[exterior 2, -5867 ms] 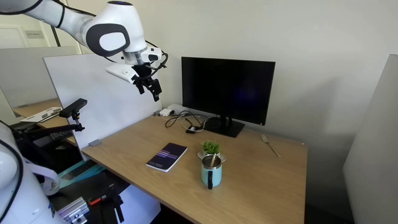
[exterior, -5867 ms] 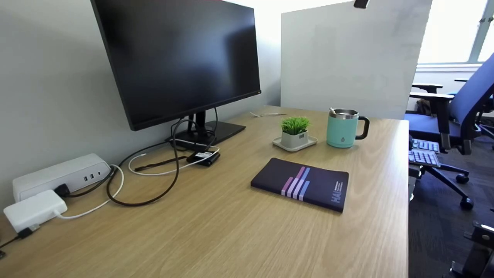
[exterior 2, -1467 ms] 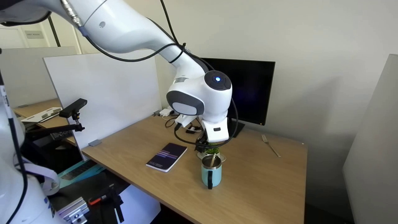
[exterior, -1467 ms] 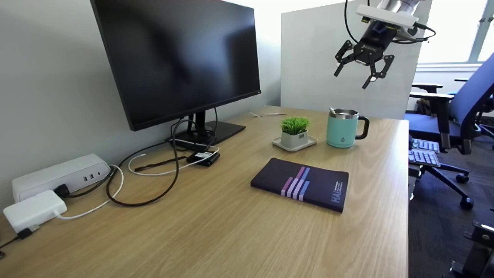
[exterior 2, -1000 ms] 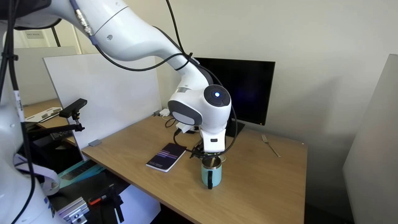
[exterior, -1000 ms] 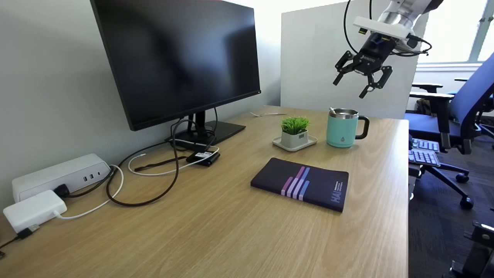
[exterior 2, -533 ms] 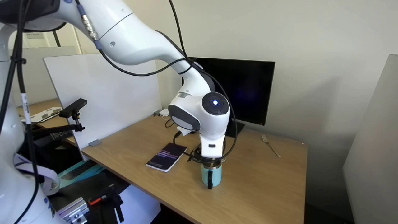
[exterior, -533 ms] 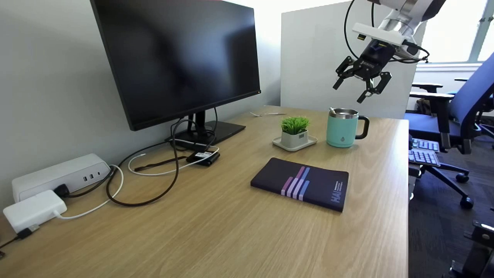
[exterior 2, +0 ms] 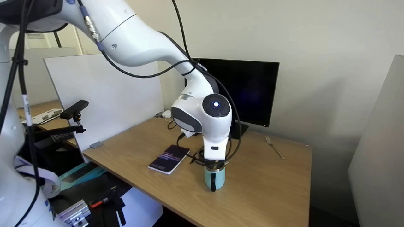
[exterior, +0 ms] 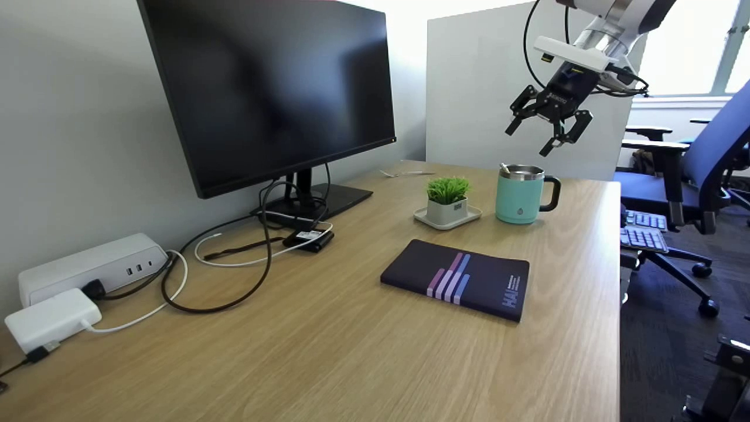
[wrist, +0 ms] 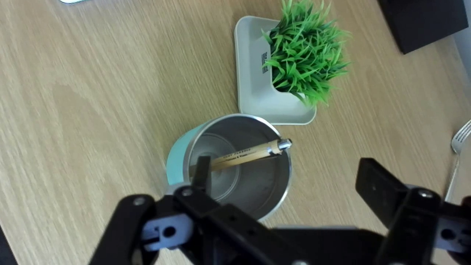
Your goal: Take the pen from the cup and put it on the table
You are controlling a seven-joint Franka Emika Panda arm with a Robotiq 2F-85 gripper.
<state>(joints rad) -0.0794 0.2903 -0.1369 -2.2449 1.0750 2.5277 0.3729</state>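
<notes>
Light wood-grain table (exterior: 316, 357): the broad surface beneath everything; on it stands our landmark, a teal-green metal mug (exterior: 519, 200) with a steel rim and dark side handle.
White, rounded robot arm (exterior 2: 139, 44): it reaches over the table, its lower end hiding part of the mug's top in an exterior view.
Black flat-screen monitor (exterior: 269, 88): well apart from the mug.
Black two-fingered gripper (exterior: 528, 140): tilted above the mug and clear of it, its fingers spread wide; we see nothing held.
Dark notebook (exterior: 457, 280) with pink and blue stripes: flat, near the mug.
Bright green grass-like plant (exterior: 448, 190) in a pale square pot (exterior: 447, 212): just beside the mug, not touching it.
Slim silver fork (wrist: 458, 144): well apart from the mug.
Pale wood-coloured pen (wrist: 246, 155) with a silver tip: leaning inside the mug, tip above the rim; in the wrist view the gripper hides its lower end.
Pen out of the mug: not done; we judge this to be the approach, with no grasp made.
Pen on the table: all left to do; we expect the gripper must come lower, close on the pen, draw it clear and lay it down.
</notes>
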